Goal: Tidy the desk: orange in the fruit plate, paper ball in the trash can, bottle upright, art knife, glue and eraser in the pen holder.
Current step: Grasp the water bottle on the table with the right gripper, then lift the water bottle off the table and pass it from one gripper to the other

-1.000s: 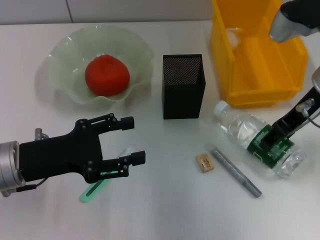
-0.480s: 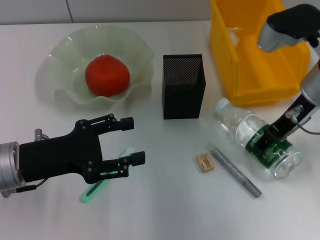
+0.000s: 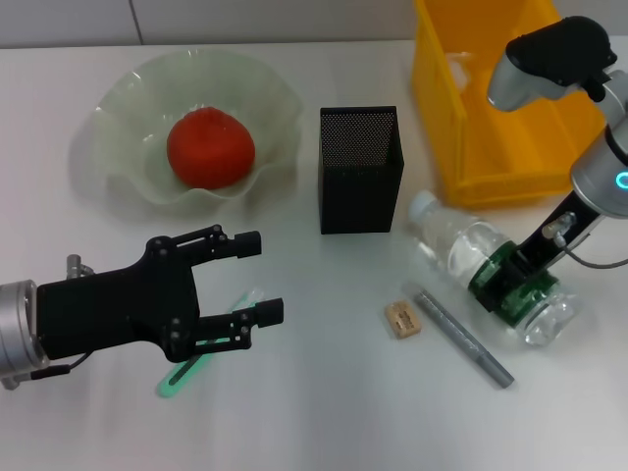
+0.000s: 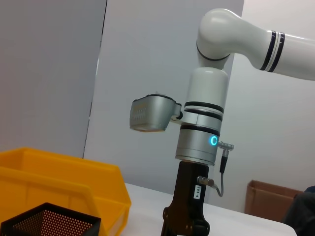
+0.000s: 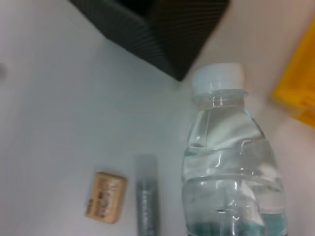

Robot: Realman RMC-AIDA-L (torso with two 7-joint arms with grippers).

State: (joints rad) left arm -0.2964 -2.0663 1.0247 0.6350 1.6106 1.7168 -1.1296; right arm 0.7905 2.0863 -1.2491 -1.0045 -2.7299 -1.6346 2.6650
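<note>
Beside the pen holder, right pincer clamps the lying bottle; orange plated, stationery remains, left pincer gapes empty.

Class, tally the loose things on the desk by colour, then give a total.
Red-orange: 1, the orange
Clear: 1, the bottle
Green: 1, the art knife
Grey: 1, the glue stick
Tan: 1, the eraser
Total: 5
</note>
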